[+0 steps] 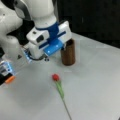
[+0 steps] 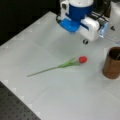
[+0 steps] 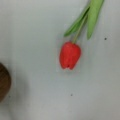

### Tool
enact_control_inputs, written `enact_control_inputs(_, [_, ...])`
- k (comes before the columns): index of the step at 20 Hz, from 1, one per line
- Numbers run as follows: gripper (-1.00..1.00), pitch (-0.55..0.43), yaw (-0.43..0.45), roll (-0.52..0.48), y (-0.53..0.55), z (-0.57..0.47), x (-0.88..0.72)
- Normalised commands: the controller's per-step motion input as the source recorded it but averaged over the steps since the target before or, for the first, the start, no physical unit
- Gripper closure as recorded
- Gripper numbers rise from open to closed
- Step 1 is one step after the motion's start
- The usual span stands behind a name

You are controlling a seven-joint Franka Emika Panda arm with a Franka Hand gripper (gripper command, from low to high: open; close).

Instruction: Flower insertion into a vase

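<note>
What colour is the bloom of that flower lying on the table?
Red, above green leaves and stem. The red tulip bloom shows best in the wrist view.

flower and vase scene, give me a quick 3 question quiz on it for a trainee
1. True or false: the red tulip with a green stem already stands in the dark-brown cylindrical vase.
2. Multiple choice: in a front view, the white and blue gripper is (A) clamped on the stem, (B) above the white table, apart from the tulip, (C) inside the vase.
3. Short answer: in the wrist view, which part of the tulip lies nearest the vase?

Key
1. False; it lies flat on the table, beside the vase.
2. B.
3. The red bloom; stem and leaves point away.
</note>
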Motion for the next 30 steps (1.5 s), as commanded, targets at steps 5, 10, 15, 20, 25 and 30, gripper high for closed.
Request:
enact_control_inputs(5, [-1.00,0.007,0.152,-0.173,-0.18,-0.29,0.23])
enact_control_inputs(10, [-1.00,-0.026,0.213,-0.183,-0.06,-0.21,0.23])
enact_control_inputs(15, [-1.00,-0.040,0.268,-0.180,-0.15,-0.23,0.27])
enact_control_inputs(20, [-1.00,0.000,0.264,-0.140,-0.18,-0.10,0.23])
enact_control_inputs(25, [-1.00,0.030,0.261,-0.100,-0.22,-0.01,0.23])
enact_control_inputs(30, [-1.00,0.050,0.193,-0.043,-0.20,-0.09,0.29])
